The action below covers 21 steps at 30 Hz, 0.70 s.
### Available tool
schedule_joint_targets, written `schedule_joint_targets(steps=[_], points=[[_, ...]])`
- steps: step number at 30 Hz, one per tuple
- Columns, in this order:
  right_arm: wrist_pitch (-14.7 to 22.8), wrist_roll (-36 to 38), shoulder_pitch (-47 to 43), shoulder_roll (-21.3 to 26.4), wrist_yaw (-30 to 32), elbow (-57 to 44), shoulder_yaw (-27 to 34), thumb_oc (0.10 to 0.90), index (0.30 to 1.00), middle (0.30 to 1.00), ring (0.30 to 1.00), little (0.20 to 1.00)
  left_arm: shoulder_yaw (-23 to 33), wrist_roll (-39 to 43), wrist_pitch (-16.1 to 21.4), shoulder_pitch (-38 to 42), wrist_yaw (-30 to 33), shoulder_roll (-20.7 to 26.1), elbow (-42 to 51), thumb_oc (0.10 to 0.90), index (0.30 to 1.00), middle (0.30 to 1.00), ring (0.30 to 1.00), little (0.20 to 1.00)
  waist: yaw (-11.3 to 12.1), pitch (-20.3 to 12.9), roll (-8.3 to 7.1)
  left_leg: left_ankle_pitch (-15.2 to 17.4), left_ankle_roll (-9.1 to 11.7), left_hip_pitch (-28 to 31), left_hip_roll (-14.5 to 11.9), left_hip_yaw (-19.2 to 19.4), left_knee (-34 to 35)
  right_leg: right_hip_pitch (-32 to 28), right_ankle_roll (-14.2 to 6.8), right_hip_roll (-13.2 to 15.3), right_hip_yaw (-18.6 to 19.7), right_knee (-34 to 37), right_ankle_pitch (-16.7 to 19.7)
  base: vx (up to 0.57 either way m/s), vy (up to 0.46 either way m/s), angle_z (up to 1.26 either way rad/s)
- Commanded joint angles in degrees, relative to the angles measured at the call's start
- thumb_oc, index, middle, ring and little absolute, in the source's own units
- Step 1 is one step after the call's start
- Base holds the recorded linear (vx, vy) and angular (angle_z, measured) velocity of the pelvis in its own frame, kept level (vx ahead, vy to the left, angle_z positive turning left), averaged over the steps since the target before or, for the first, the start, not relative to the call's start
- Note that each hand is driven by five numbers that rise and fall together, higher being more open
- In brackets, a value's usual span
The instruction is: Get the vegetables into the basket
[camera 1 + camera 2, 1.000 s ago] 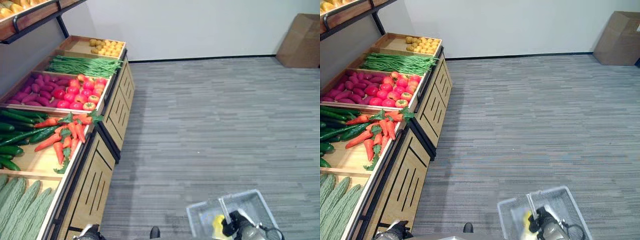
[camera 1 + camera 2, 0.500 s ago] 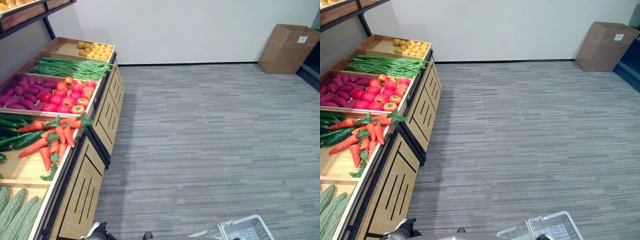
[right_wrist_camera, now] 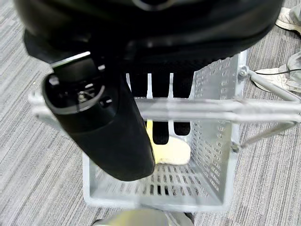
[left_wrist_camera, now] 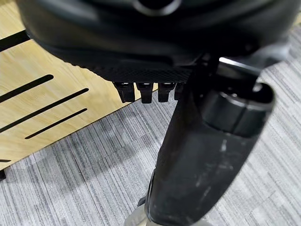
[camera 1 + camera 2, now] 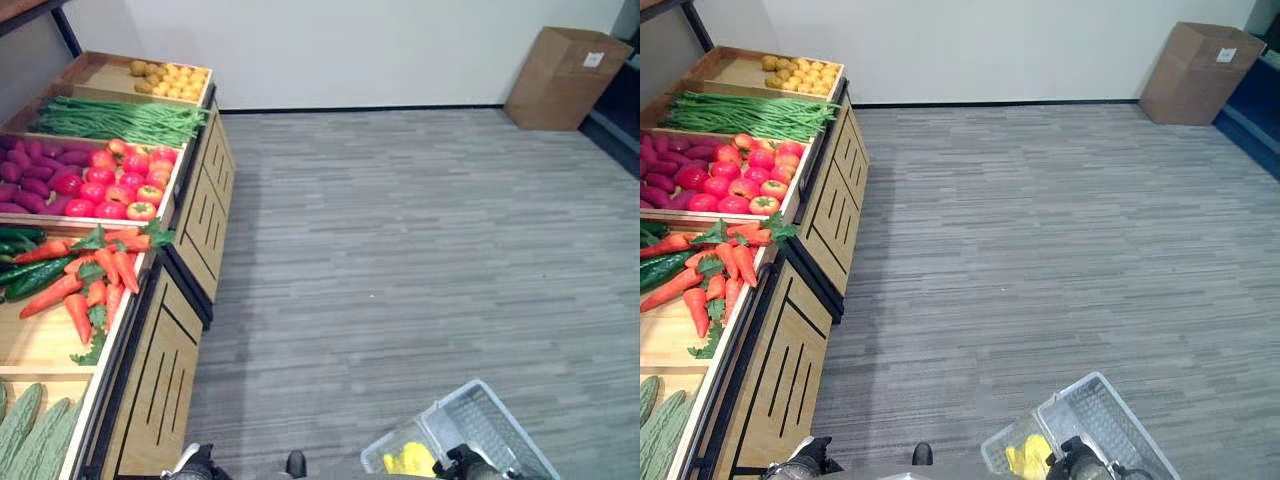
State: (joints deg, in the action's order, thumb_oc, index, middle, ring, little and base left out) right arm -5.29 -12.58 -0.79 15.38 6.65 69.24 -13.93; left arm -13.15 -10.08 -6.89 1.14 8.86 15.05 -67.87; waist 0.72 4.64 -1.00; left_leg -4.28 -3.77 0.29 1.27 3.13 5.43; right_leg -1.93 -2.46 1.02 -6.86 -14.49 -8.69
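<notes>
While our right hand [image 3: 160, 94] curled round the basket [image 3: 211, 155] handle, our left hand [image 4: 146, 89] hung relaxed; we judged we should approach the carrots [image 5: 95, 275], left of frame.

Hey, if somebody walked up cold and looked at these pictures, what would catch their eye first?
Probably the wooden produce stand along the left, with bright orange carrots and red tomatoes. Next, the grey basket over the carpet, its handle gripped by the right robot hand, with something yellow inside.
</notes>
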Motion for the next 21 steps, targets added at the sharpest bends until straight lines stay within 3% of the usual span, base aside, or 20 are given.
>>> schedule_joint_targets(steps=[1, 7, 9, 10, 15, 17, 19, 21], points=[[-0.1, 1.4, -1.4, 1.6, 0.3, -0.9, 0.8, 0.400, 0.300, 0.300, 0.300, 0.300, 0.7, -1.0, 1.0, 3.1, 1.0, 2.1, 0.8, 0.900, 1.000, 1.000, 1.000, 1.000, 1.8, 3.0, -0.25, 11.3, -2.1, 6.2, 2.8, 2.2, -1.5, 1.5, -8.0, 6.9, -0.9, 5.8, 13.9, 0.07, 0.278, 0.00], [-0.1, 4.0, -1.4, 1.0, 0.8, -1.5, 2.0, 0.400, 0.300, 0.300, 0.300, 0.300, 1.0, -0.9, 0.5, 3.3, 1.0, 2.5, 0.7, 0.900, 1.000, 1.000, 1.000, 1.000, 2.1, 4.8, -0.58, 12.2, -3.1, 7.5, 3.3, 2.7, -0.8, 6.2, -7.4, 8.5, -4.4, -3.6, 13.0, 0.04, 0.156, -0.12], [0.1, 4.8, -1.3, 0.7, 0.8, -1.8, 2.2, 0.400, 0.300, 0.300, 0.300, 0.300, 1.1, -1.1, 0.5, 3.5, 0.9, 2.6, 0.3, 0.900, 1.000, 1.000, 1.000, 1.000, 2.4, 5.0, -0.56, 12.2, -3.0, 7.8, 3.2, 3.5, -0.4, 5.9, -7.4, 8.5, -5.8, -0.8, 13.7, 0.03, 0.090, 0.11], [0.2, 4.8, -1.5, 0.8, 0.9, -2.0, 1.9, 0.400, 0.300, 0.300, 0.300, 0.300, 1.2, -1.2, 0.6, 3.6, 1.1, 2.8, 0.2, 0.900, 1.000, 1.000, 1.000, 1.000, 2.7, 5.2, -0.54, 11.9, -2.7, 7.1, 2.9, 3.8, -0.4, 5.9, -7.2, 7.5, -5.4, 5.3, 15.2, -0.01, 0.024, 0.09], [0.4, 4.4, -2.2, 0.8, 1.5, -3.1, 0.7, 0.400, 0.300, 0.300, 0.300, 0.300, 1.2, -1.2, 0.6, 4.2, 1.5, 2.7, -0.2, 0.900, 1.000, 1.000, 1.000, 1.000, 3.3, 6.4, -1.20, 10.9, -2.1, 6.1, 2.8, 4.8, -0.4, 7.9, -8.0, 5.7, -3.1, 18.3, 19.3, 0.02, -0.029, 0.01], [0.5, 4.4, -2.2, 0.6, 1.6, -3.7, 0.4, 0.400, 0.300, 0.300, 0.300, 0.300, 1.2, -1.4, 0.6, 4.3, 1.6, 2.5, -0.3, 0.900, 1.000, 1.000, 1.000, 1.000, 3.2, 6.7, -1.52, 11.0, -1.7, 6.3, 3.1, 5.0, -0.4, 10.0, -8.5, 4.9, -1.3, 19.5, 19.9, 0.10, -0.088, 0.12], [0.5, 4.2, -2.1, 0.6, 1.7, -4.1, 0.1, 0.400, 0.300, 0.300, 0.300, 0.300, 1.4, -1.5, 0.5, 4.2, 1.6, 2.4, -0.4, 0.900, 1.000, 1.000, 1.000, 1.000, 3.2, 6.8, -1.88, 11.4, -1.2, 7.2, 3.2, 5.1, -0.4, 10.9, -9.0, 4.1, -1.7, 19.5, 19.4, 0.18, -0.135, 0.12], [0.7, 4.2, -1.4, 0.8, 1.8, -4.0, -0.1, 0.400, 0.300, 0.300, 0.300, 0.300, 0.9, -1.8, 0.3, 4.2, 1.6, 1.9, -0.4, 0.900, 1.000, 1.000, 1.000, 1.000, 2.2, 6.3, -1.70, 12.5, -0.4, 9.0, 3.2, 3.7, -0.4, 10.3, -7.9, 2.5, -0.3, 19.5, 18.1, 0.31, -0.203, -0.05]])
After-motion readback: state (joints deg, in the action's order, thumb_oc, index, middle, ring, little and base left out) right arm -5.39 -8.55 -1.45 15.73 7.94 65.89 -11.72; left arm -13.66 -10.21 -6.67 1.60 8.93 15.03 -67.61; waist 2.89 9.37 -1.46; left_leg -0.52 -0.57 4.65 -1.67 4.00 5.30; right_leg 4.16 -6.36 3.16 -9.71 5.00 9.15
